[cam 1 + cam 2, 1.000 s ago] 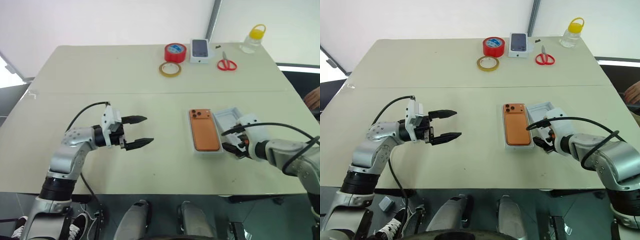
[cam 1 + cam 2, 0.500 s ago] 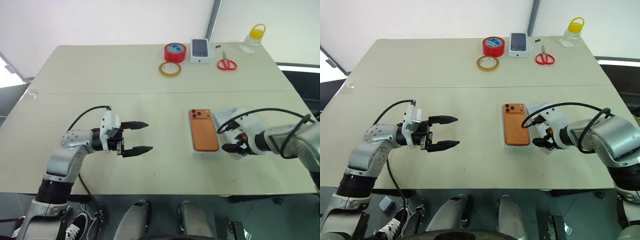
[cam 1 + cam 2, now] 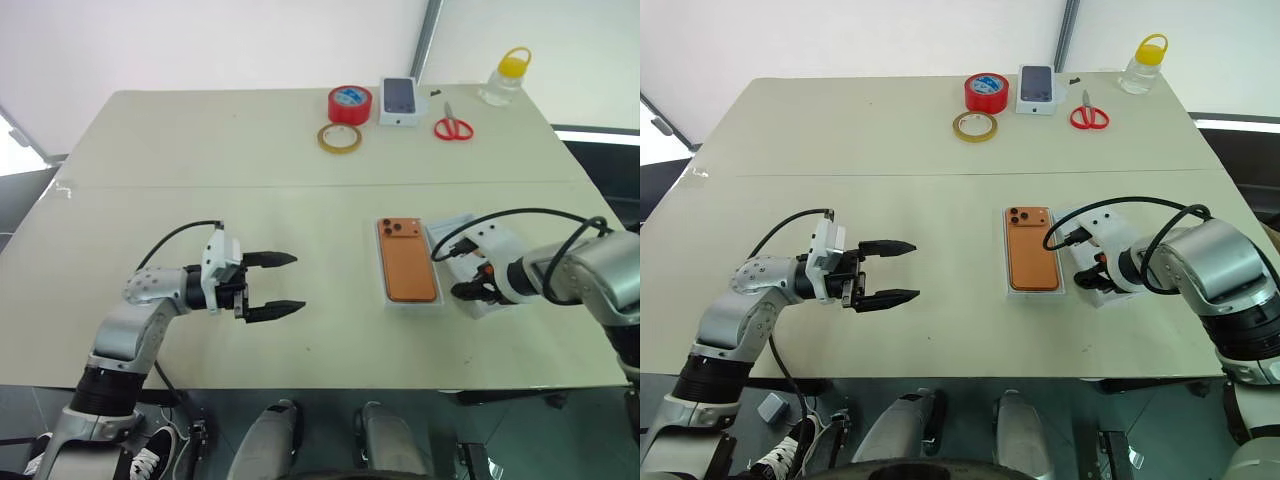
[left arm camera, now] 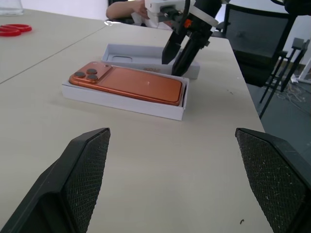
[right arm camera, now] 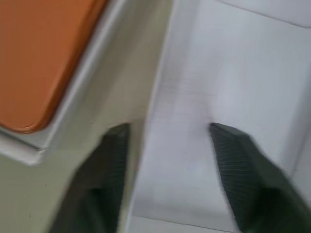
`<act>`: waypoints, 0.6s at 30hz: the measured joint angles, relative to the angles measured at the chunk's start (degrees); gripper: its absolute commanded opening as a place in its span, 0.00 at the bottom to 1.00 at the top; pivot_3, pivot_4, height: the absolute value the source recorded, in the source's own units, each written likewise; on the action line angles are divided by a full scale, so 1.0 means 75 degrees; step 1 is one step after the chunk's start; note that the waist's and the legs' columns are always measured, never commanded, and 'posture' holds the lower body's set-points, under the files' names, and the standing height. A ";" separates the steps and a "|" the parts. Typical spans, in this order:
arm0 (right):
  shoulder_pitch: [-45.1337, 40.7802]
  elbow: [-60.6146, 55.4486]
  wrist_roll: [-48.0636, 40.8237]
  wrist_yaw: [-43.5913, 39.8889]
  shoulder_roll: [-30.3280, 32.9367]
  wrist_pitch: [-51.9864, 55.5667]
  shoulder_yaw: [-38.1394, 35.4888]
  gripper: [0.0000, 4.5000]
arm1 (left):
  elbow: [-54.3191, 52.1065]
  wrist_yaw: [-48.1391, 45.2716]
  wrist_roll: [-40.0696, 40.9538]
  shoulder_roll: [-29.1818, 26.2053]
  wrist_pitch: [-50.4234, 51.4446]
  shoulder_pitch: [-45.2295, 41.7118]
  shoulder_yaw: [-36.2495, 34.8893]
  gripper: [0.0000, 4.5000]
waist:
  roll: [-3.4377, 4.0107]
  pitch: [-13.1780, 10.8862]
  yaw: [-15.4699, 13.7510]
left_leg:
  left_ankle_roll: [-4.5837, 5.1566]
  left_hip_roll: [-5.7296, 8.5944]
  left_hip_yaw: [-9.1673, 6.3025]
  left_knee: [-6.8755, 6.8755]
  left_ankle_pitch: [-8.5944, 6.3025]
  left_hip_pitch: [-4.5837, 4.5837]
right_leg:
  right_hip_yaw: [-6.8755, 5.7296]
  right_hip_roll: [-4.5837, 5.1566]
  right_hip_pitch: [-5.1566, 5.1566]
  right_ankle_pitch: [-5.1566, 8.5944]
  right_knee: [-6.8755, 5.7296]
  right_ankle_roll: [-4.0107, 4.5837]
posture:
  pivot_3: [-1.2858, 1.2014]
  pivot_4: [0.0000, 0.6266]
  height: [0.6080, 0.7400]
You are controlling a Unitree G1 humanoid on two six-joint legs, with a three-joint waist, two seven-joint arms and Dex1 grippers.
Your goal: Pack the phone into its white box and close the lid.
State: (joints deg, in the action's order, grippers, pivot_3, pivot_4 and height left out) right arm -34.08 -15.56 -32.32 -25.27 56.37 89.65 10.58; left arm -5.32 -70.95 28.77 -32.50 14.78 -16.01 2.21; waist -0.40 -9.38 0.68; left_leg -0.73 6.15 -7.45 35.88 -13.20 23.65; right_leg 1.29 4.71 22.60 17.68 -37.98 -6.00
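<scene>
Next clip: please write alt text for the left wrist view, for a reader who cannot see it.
An orange phone lies camera side up in a shallow white box on a beige table. Just behind it, the right gripper points its black fingers down at the near wall of the open white lid. The left gripper's own fingers spread wide in the foreground.

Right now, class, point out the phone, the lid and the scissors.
phone (image 3: 407, 262), left eye view, middle of its orange back.
lid (image 4: 127, 51), left wrist view, its white near wall.
scissors (image 3: 1090, 118), right eye view, its red handles.
</scene>
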 measured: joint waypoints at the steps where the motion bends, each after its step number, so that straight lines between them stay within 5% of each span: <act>1: -0.0003 0.0000 0.0024 -0.0003 -0.0018 -0.0001 0.0000 0.13 | 0.0000 -0.0003 0.0000 0.0000 -0.0002 0.0001 0.0010 0.97 | 0.0000 0.0000 -0.0001 | 0.0000 0.0000 0.0000 0.0001 0.0000 0.0000 | 0.0001 0.0000 -0.0001 0.0000 0.0000 0.0000 | 0.52 0.24 1.00; 3: -0.0038 0.0006 0.0073 0.0005 -0.0089 0.0059 -0.0004 0.02 | -0.0001 -0.0001 0.0000 0.0000 -0.0014 0.0001 0.0025 0.97 | -0.0001 0.0000 0.0004 | 0.0000 0.0000 0.0000 0.0005 0.0000 0.0000 | 0.0000 0.0000 -0.0003 -0.0001 0.0000 0.0000 | 0.52 0.24 1.00; 18: -0.0624 0.1184 0.0470 0.0365 -0.1206 0.0331 -0.0992 0.02 | -0.0003 0.0202 0.0008 0.0097 -0.0042 0.0001 0.0040 0.97 | 0.0000 0.0000 0.0018 | 0.0000 0.0000 0.0001 -0.0003 0.0000 -0.0001 | 0.0003 -0.0003 0.0007 -0.0002 -0.0005 0.0002 | 0.52 0.24 1.00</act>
State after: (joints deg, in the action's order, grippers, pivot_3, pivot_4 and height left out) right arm -38.76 -6.67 -28.79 -22.53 47.33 92.13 3.14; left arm -5.34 -69.43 28.82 -31.77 14.46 -16.00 2.51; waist -0.40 -9.39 0.81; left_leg -0.74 6.15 -7.44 35.86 -13.20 23.65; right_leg 1.32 4.69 22.65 17.67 -38.02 -5.99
